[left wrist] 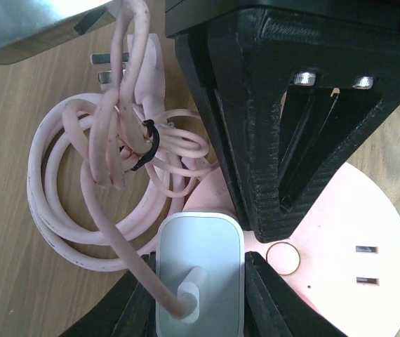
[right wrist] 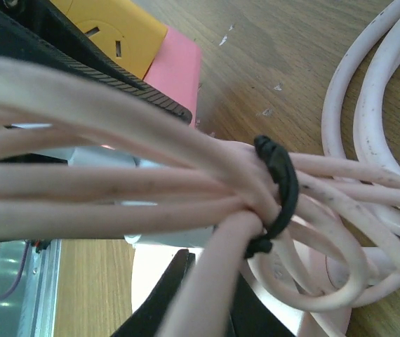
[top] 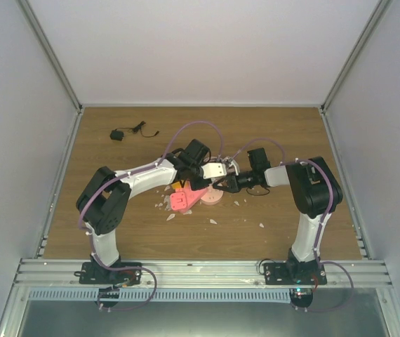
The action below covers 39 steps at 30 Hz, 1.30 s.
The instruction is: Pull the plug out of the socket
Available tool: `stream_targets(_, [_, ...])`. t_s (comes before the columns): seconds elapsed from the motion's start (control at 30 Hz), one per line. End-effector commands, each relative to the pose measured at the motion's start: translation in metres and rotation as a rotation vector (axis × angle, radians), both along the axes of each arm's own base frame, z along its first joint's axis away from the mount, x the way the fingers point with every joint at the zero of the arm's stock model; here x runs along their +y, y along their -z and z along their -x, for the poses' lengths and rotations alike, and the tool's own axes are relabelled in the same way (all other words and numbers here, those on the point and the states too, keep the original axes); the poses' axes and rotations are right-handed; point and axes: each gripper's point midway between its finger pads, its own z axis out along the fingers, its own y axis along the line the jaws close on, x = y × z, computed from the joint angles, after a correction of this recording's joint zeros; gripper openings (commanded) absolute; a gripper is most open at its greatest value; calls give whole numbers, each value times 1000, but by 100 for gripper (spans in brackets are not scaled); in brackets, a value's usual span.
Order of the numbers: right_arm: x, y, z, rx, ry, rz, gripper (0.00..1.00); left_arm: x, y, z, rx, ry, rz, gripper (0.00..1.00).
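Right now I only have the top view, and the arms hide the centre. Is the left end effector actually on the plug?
Observer: Yes. The left wrist view shows the left end effector shut on the white plug, gripping its two sides.
Operator: Plug out yet?
Observer: No, it looks seated on the pink socket, at the edge of its face.
Operator: And the right arm?
Observer: In the same view the right end effector is shut, with its tip down on the socket face right beside the plug.
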Motion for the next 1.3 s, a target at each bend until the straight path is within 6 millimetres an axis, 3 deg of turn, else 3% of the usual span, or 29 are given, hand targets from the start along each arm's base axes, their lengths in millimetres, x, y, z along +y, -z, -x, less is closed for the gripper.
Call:
stream_targets(0.0, [-28, 75, 17, 139, 94, 278, 9, -22, -45, -11, -47, 38, 137, 9])
stream_targets(0.17, [-28, 76, 19, 137, 95, 286, 9, -18, -52, -26, 133, 5, 224, 9])
stream_targets(0.27, [-28, 76, 19, 137, 94, 290, 9, -23, -57, -21, 201, 13, 257, 8])
stream_targets(0.5, [-29, 78, 18, 139, 98, 300, 9, -28, -48, 4, 21, 75, 145, 8])
stream_targets(0.63, [-30, 78, 17, 134, 104, 308, 9, -25, -61, -7, -68, 62, 145, 7])
stream_targets(0.8, [-31, 80, 17, 139, 108, 315, 8, -30, -83, -18, 72, 45, 254, 6])
stream_targets(1.0, [-32, 80, 17, 134, 113, 322, 8, -35, -76, -8, 196, 82, 270, 6])
stream_targets(1.27, [-32, 81, 17, 136, 117, 328, 8, -34, -80, 4, 39, 119, 222, 6])
